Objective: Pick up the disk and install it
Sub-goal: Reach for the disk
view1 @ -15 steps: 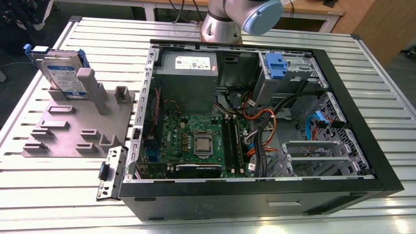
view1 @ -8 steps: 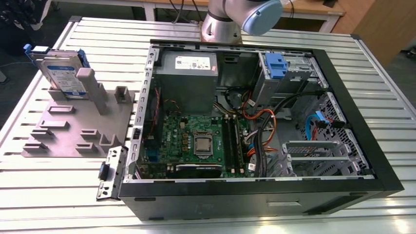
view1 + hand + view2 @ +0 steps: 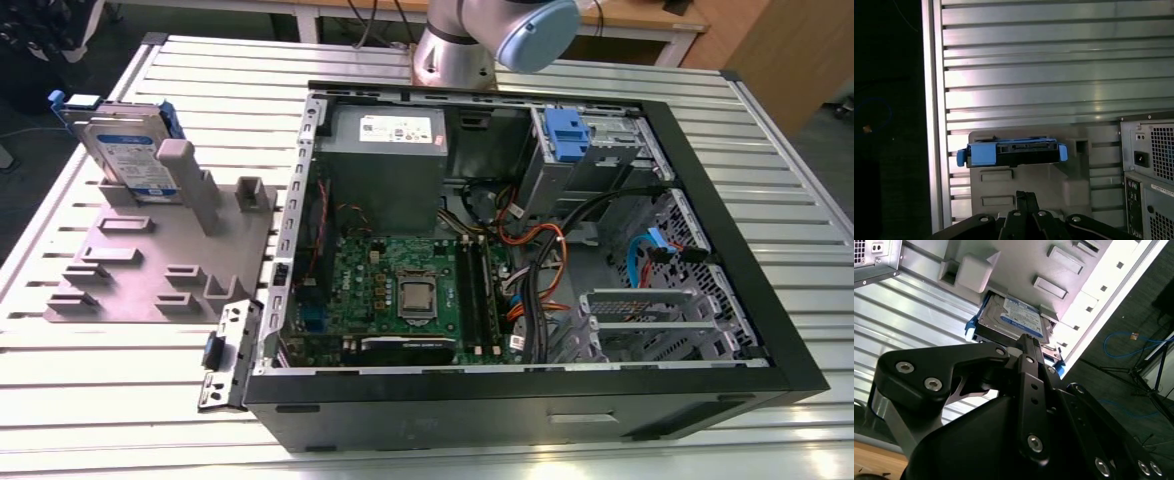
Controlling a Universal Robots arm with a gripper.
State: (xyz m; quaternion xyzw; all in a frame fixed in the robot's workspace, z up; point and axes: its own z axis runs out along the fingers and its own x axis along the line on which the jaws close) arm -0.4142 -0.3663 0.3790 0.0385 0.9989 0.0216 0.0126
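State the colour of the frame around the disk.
Blue; the frame shows best in the first wrist view.

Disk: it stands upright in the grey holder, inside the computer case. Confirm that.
Wrong in one respect: the disk stands upright in the grey holder, but outside the computer case, on the table at the exterior view's left.
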